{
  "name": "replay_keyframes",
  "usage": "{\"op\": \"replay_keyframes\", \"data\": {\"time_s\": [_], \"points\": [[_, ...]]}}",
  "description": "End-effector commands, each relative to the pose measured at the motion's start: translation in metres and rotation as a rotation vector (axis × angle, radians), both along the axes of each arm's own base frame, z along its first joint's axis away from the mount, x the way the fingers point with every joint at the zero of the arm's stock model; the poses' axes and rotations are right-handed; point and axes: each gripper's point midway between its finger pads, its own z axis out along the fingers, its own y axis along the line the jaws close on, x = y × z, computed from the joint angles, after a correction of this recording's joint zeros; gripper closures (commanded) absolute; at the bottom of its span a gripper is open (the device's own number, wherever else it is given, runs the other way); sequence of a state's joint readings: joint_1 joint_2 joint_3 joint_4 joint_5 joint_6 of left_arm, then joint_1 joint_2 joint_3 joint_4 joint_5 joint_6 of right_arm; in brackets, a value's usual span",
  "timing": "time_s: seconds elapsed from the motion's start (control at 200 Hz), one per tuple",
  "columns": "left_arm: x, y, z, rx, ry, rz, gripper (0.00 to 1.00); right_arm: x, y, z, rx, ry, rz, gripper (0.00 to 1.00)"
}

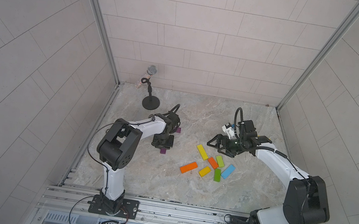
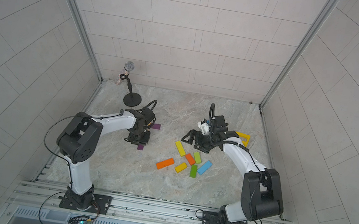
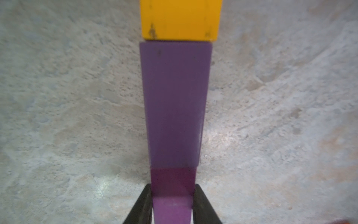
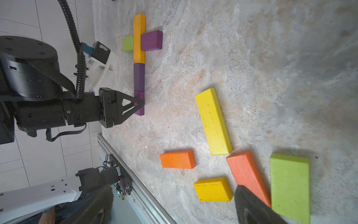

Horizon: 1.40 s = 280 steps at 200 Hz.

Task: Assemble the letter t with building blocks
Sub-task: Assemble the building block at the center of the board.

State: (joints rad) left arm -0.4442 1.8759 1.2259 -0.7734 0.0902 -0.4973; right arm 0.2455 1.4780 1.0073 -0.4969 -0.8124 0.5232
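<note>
Both top views: my left hand [image 1: 163, 143] is pointing down over the letter. My right hand [image 1: 219, 147] is hovering wide open, empty, just beside seven loose painted wooden blocks [image 1: 211, 164] on the marbled worktop [image 1: 161, 183].

Left wrist: jaws are closely flanking the short magenta-purple rectangular block [image 3: 172, 194], which is butting the dark purple block [image 3: 175, 104]. Gripping or not, can't tell.

Right wrist: the stem, crossed by a lime green block [image 4: 127, 43] and a purple block [image 4: 151, 40], is looking complete. Probably only letting go is remaining.

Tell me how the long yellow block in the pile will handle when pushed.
The long yellow block looks rigid and lies flat, so it should slide, not roll. Being long, it would probably pivot if pushed off-centre.
</note>
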Motion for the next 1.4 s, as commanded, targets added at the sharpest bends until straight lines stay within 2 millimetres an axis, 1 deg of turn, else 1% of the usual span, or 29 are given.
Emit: {"op": "replay_keyframes", "data": {"time_s": [0.0, 0.255, 0.515, 0.59, 0.861, 1.396], "points": [[0.000, 0.011, -0.006, 0.052, 0.023, 0.006, 0.62, -0.001, -0.001, -0.001, 0.005, -0.006, 0.008, 0.00], [0.000, 0.008, -0.007, 0.043, 0.028, 0.000, 0.53, -0.001, -0.001, 0.000, 0.007, -0.008, 0.009, 0.00], [0.006, 0.002, 0.002, -0.001, -0.014, -0.008, 0.48, -0.003, -0.001, -0.002, 0.007, -0.004, 0.010, 0.00], [0.008, 0.001, 0.005, -0.005, -0.028, -0.006, 0.47, -0.003, -0.001, -0.002, 0.006, -0.005, 0.009, 0.00], [0.007, 0.003, 0.001, 0.002, -0.017, -0.009, 0.49, -0.005, -0.002, -0.002, 0.006, -0.006, 0.007, 0.00], [0.010, 0.002, 0.001, 0.003, -0.027, -0.027, 0.54, -0.006, -0.002, -0.002, 0.006, -0.004, 0.006, 0.00]]}}
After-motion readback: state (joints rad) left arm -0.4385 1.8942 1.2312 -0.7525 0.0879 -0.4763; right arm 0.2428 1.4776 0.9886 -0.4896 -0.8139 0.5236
